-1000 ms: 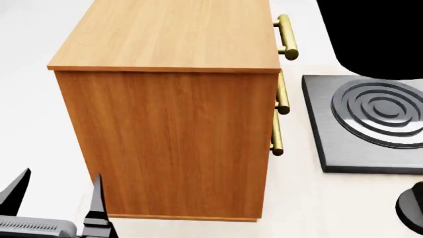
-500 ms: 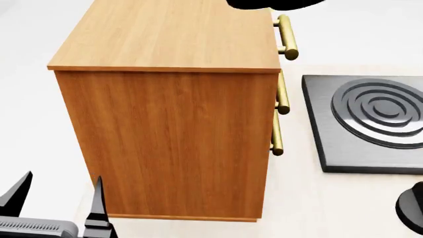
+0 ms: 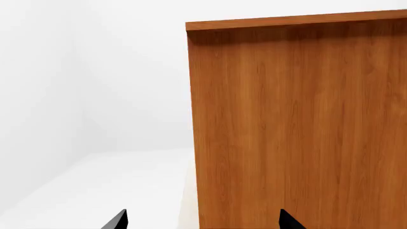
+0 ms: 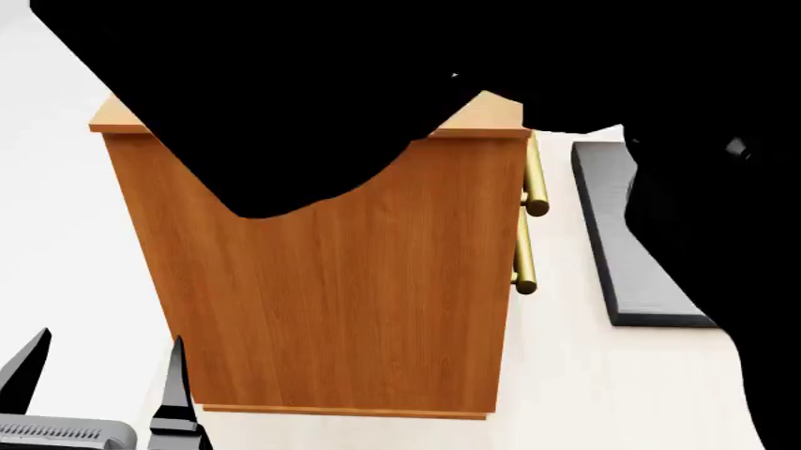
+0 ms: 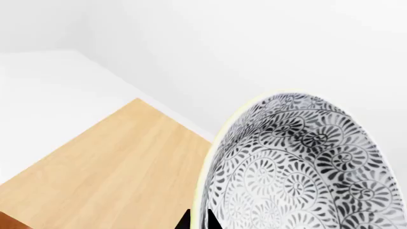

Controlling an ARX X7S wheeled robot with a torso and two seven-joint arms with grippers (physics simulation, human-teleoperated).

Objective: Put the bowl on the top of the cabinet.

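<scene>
The orange-brown cabinet [image 4: 351, 291] stands on the pale table, brass handles [image 4: 535, 183] on its right face; most of its top is hidden in the head view by my black right arm [image 4: 375, 94]. In the right wrist view my right gripper [image 5: 198, 220] is shut on the rim of the grey leaf-patterned bowl [image 5: 299, 167], held above the cabinet's top [image 5: 108, 176]. My left gripper [image 4: 100, 384] is open and empty, low beside the cabinet's near left corner; the left wrist view faces the cabinet's side [image 3: 299, 129].
A dark grey stove plate [image 4: 620, 234] lies on the table right of the cabinet, mostly hidden by my right arm. White wall and floor lie to the left of the cabinet.
My right arm has swung in over the cabinet and now covers the top and right of the head view, hiding the stove's rings. The left gripper has barely shifted.
</scene>
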